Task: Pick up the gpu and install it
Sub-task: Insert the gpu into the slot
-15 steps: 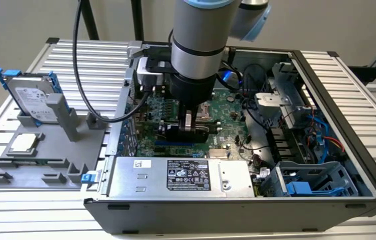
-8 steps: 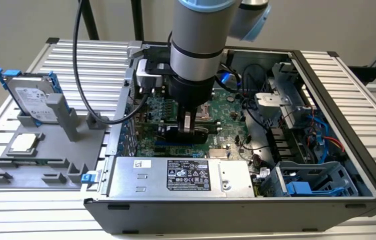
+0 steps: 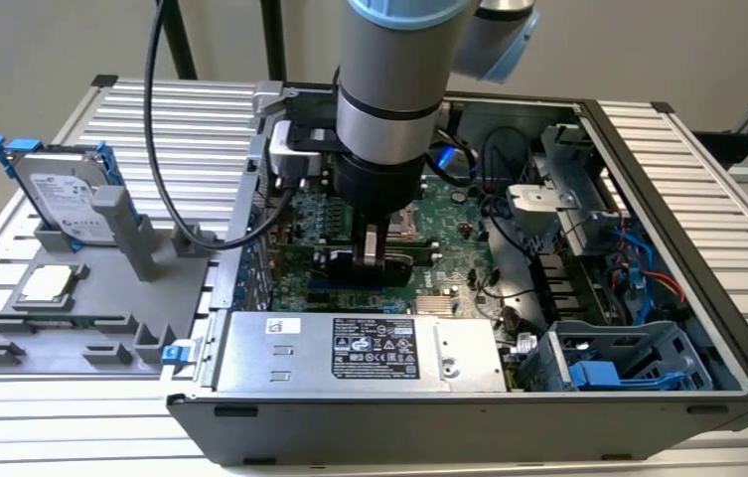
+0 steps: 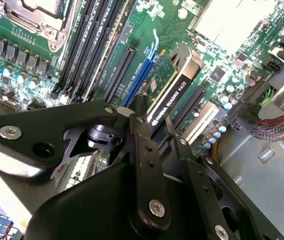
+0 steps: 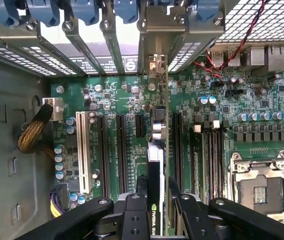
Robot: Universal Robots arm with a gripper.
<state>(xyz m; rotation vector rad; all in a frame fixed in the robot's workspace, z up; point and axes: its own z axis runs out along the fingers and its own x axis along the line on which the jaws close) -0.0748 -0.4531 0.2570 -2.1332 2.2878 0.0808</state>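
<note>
The gripper [image 5: 157, 220] is down inside the open computer case [image 3: 691, 248], and its black fingers [image 5: 134, 220] are squeezed onto the gpu [image 5: 157, 150]. In the first wrist view the card stands on its thin edge between the two fingers, one finger on each flat side. It runs away from the fingers toward the metal back wall of the case, and its silver end bracket [image 5: 154, 60] sits at that wall. In the second wrist view the gpu [image 4: 174, 85] pokes out past the fingers [image 4: 147, 150], with its black cooler side showing. Its low edge is down at the long slots of the green motherboard [image 4: 222, 60], close by a blue slot [image 4: 139, 77]. I cannot tell if it is pushed all the way in.

In the exterior view, the nearest thing is the silver power supply box [image 3: 361, 353], lying along the near side of the case. Just behind it the gripper [image 3: 374, 260] holds the card above the green board. The big grey arm [image 3: 393, 79] comes straight down from above.

On the exterior view's left, outside the case, a grey holder [image 3: 82, 318] sits on the table. A small square silver chip [image 3: 49, 285] lies on it. Farther back, a silver hard drive [image 3: 69, 199] in a blue frame stands up in the holder, leaning a little.
</note>
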